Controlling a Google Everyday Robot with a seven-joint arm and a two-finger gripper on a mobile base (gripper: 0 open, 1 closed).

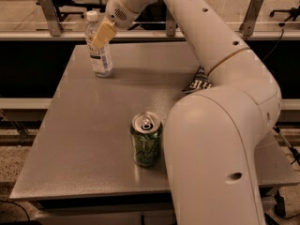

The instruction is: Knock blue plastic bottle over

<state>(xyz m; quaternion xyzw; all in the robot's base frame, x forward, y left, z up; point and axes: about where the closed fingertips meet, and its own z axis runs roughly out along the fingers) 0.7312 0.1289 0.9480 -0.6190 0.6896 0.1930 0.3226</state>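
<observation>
The blue plastic bottle (pixel 100 55) is slim and clear with a white cap and a white-and-blue label. It stands upright at the far left of the grey table (pixel 84 125). My gripper (pixel 103 34) reaches over from the right, and its tan finger lies right against the bottle's upper part, just below the cap. The white body of the gripper is in plain view.
A green soda can (pixel 146 139) stands upright near the table's front middle. A dark chip bag (pixel 199 82) lies at the right, mostly hidden behind my large white arm (pixel 220 125). Metal rails and posts run behind the table's far edge.
</observation>
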